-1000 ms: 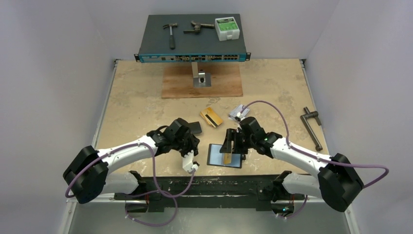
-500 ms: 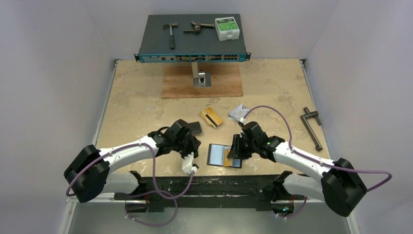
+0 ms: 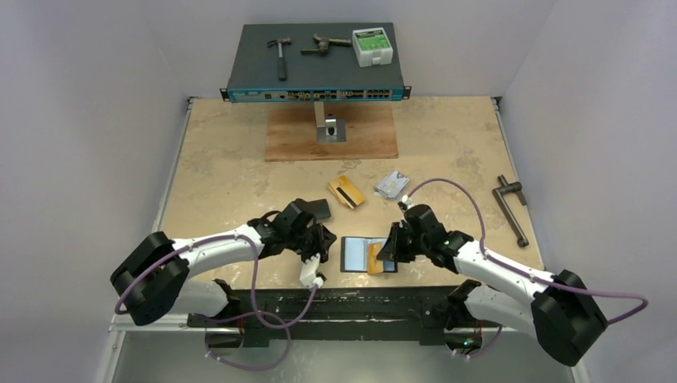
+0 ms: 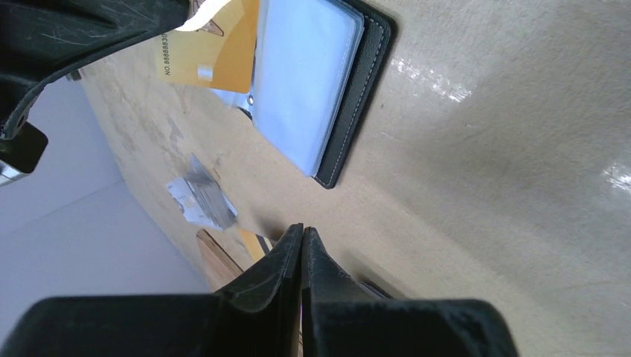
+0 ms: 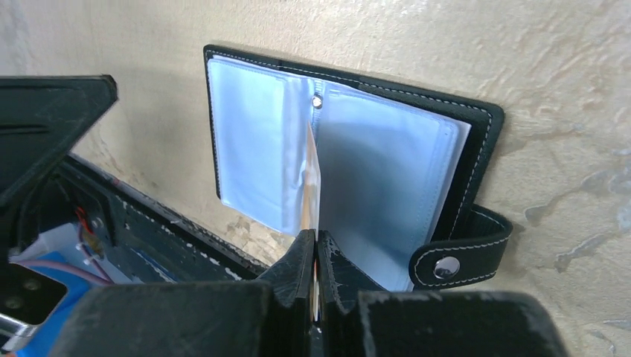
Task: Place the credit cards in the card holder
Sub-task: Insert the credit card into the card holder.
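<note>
The card holder lies open near the table's front edge, its clear pockets facing up and its snap tab at one side. My right gripper is shut on a gold-orange credit card. That card stands on edge over the holder's middle fold. My left gripper is shut with nothing in it, just left of the holder. Further back lie a gold credit card with a dark stripe and a silver-grey credit card.
A plain black pouch lies behind my left gripper. A wooden board with a metal bracket sits at the back, and behind it a network switch carries tools. A metal crank handle lies at the right.
My right gripper has closed on the gold-orange card and moved right and nearer over the holder's right half. My left arm has shifted slightly right.
</note>
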`<state>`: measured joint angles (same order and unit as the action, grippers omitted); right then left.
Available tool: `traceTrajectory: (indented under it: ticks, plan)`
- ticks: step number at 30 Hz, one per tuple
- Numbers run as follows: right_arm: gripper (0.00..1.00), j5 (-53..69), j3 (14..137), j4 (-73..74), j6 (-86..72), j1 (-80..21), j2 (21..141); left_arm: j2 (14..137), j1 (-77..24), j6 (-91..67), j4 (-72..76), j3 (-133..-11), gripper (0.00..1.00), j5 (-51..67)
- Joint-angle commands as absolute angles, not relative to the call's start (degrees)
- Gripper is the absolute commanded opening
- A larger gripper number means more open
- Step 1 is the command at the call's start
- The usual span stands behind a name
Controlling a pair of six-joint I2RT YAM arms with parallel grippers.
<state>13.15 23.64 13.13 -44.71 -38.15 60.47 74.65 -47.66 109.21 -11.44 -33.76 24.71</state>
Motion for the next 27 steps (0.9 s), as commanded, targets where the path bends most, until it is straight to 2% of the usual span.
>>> traceTrajectory:
  ticks: [1, 7, 13, 22, 27]
  plan:
    - [0.00, 12.48, 18.52, 8.49, -48.33, -35.65, 55.13, 77.45, -47.81, 113.77, -4.63, -32.63, 0.02, 31.81]
    - [0.00, 13.61, 13.63, 3.59, -50.07, -33.26, 49.16, 82.11, -47.55, 121.09, -11.06, -37.04, 0.06, 32.83]
    - [0.00, 16.94, 11.67, 1.01, -49.03, -30.13, 45.00, 82.71, -47.62, 122.53, -10.43, -37.79, 0.08, 34.51]
    - [0.00, 18.82, 14.20, 1.39, -46.94, -26.79, 44.72, 84.57, -47.56, 122.11, -5.93, -38.67, 0.09, 36.65]
    - [0.00, 20.95, 12.07, -3.87, -48.58, -26.47, 46.40, 87.32, -47.66, 123.21, -4.21, -39.51, 0.10, 36.91]
